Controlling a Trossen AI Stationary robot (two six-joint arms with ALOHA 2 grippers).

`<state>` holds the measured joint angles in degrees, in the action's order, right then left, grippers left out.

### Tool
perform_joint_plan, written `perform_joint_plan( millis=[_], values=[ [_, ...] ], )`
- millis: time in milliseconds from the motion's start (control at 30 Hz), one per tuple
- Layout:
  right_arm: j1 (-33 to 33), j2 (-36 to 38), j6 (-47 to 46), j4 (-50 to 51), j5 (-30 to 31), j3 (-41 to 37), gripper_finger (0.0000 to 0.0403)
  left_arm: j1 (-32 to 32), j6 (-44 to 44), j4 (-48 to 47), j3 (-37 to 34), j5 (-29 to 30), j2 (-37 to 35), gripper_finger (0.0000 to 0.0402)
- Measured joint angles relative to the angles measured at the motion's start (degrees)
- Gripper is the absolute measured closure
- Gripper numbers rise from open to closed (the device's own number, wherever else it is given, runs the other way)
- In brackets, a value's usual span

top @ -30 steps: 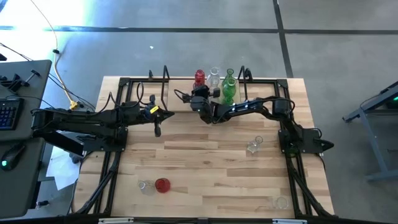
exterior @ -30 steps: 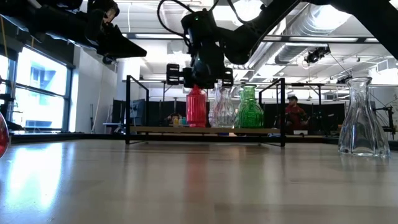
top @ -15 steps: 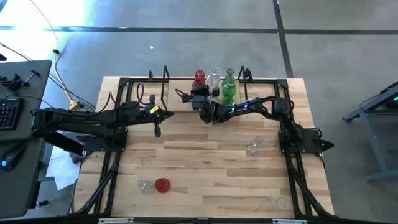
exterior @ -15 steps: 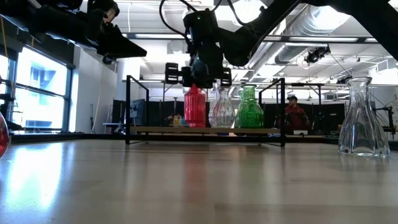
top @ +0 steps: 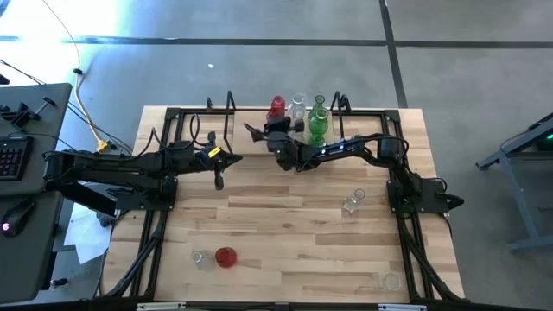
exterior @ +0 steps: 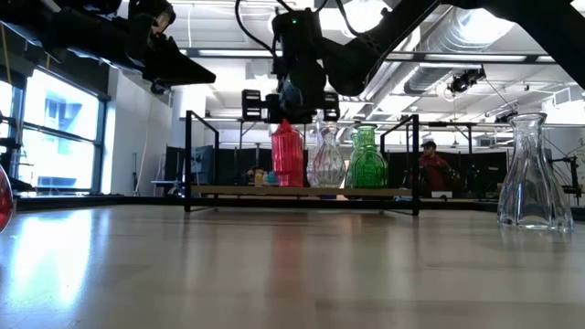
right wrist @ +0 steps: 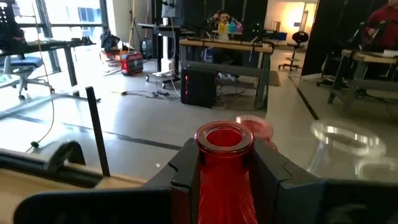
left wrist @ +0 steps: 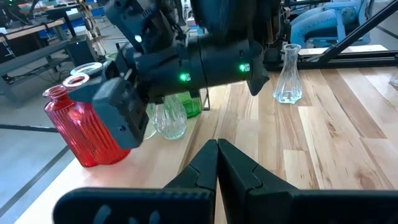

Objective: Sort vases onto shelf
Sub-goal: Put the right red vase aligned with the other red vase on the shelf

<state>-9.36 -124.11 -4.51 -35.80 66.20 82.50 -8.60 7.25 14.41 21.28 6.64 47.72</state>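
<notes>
Right gripper [right wrist: 225, 171] pinches the neck of a ribbed red glass bottle vase [exterior: 286, 155], one finger on each side just under the rim. Vase stands upright, long axis vertical, mouth up, base on or just above the low light-wood shelf with black wire end frames [exterior: 302, 191]; contact with the board is not clear in the low view. It is the leftmost of three in a row at the far edge of the bench [top: 285, 225]: a clear ribbed glass vase [exterior: 326, 164] just beside it, then a green ribbed glass vase [exterior: 367, 160], both upright.

Shelf board stays open to the left of the red vase, out to the wire frame end. Right of the green vase there is little board before the other frame.

Right arm [top: 363, 149] reaches from the bench's right side, stretched low toward the shelf, wrist above the vase neck.

Left gripper [left wrist: 217, 163] has fingers pressed together, holding nothing, hovering over the bench left of the shelf middle; left arm [top: 121, 168] lies stretched in from the left edge.

Elsewhere on the bench, well apart from the shelf: a clear glass flask-shaped vase [top: 352, 202] upright on the right, a red round vase [top: 225, 257] and a small clear vase [top: 200, 258] side by side near the front left, another clear vase [top: 389, 281] at the front right corner. Wide bare wood between them.
</notes>
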Motion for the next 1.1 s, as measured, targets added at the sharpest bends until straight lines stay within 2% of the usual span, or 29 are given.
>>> perform_joint_plan(
  millis=[200, 300, 633, 933, 1100],
  values=[
    [0.01, 0.02, 6.42, -0.01, 0.0, 3.31, 0.0336, 0.02, -0.02, 0.02, 0.0, 0.0, -0.02, 0.0401],
    [0.01, 0.04, 6.67, 0.48, 0.03, 3.96, 0.0336, 0.02, -0.02, 0.02, 0.0, 0.0, -0.01, 0.0401],
    [-0.03, 0.04, -7.65, 13.55, -2.32, 3.93, 0.0336, 0.0, -0.13, 0.02, 0.0, 0.0, 0.0, 0.0401],
    [-0.67, 0.04, -9.83, 15.33, -8.28, 3.93, 0.0334, 0.0, -0.11, 0.02, 0.0, 0.0, 0.0, 0.0401],
    [-1.46, 0.11, -12.4, 18.03, -10.77, 3.93, 0.0311, 0.01, -0.11, 0.02, 0.0, 0.0, -0.01, 0.0401]
  ],
)
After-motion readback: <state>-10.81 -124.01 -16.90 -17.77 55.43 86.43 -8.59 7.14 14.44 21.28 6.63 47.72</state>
